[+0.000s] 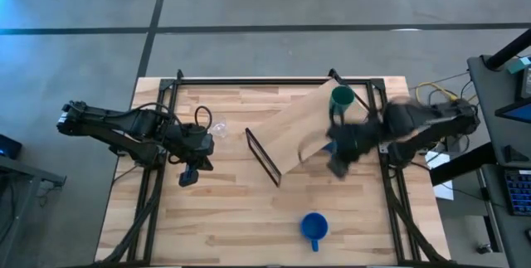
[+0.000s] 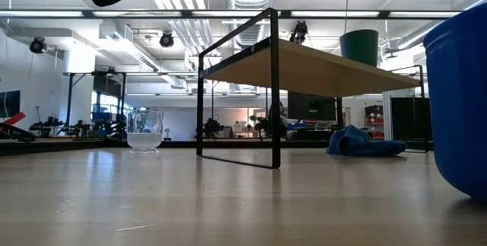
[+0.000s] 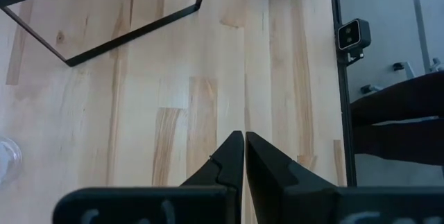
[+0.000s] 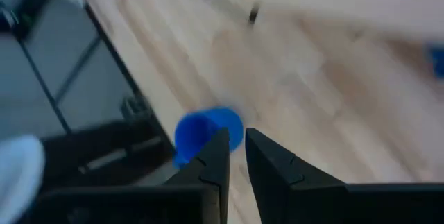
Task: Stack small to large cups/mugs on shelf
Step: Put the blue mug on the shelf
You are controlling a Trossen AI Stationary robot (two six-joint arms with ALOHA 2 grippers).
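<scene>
The dark green cup stands upright on the far right part of the light wooden shelf, and shows there in the low view too. The clear glass cup stands on the table left of the shelf. The blue mug stands on the table near its near edge. My right gripper hovers blurred off the shelf's right near side, shut and empty. My left gripper waits, shut, over the table's left part, near the glass cup.
The shelf stands on black wire legs with open room beneath it. The table's black frame rails run along both sides. A blue cloth lies under the shelf's right part in the low view. Bare tabletop lies between the shelf and the blue mug.
</scene>
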